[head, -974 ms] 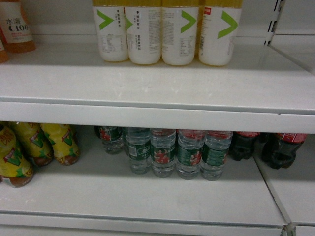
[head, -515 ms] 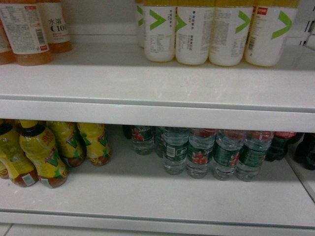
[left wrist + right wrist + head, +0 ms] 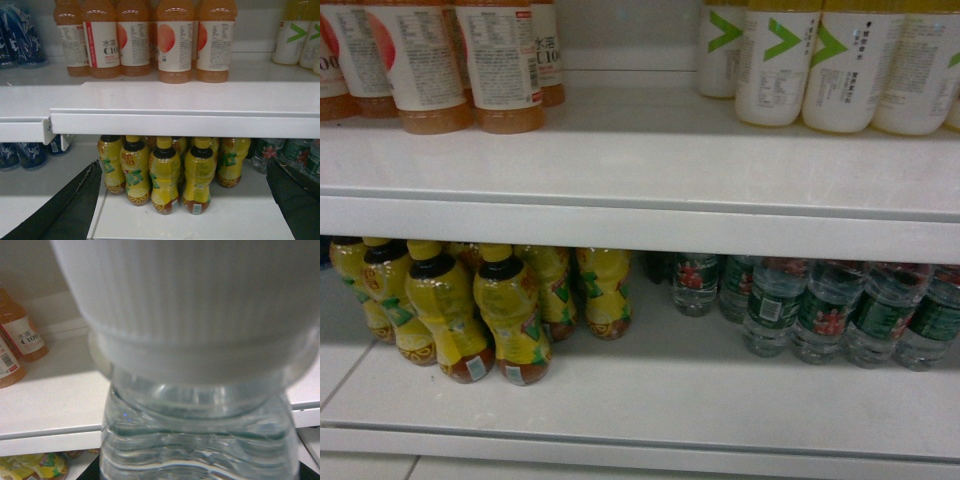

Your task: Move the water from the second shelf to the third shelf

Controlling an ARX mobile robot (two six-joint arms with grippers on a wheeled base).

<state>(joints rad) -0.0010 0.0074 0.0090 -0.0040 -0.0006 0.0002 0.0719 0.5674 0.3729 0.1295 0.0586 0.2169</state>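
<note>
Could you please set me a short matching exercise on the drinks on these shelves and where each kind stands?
Things:
1. orange drink bottles
2. yellow tea bottles
3. water bottles
4. white-labelled bottles with green arrows

Places in the head view:
A. lower shelf, right
B. upper shelf, left
C. upper shelf, right
D. lower shelf, left

Pairs: 1-B, 2-D, 3-A, 4-C

Head view: faces the white metal shelves slightly downward. Left wrist view: level, further left, shares the yellow-labelled drink bottles. Right wrist view: pressed close against a clear ribbed bottle's white cap.
</note>
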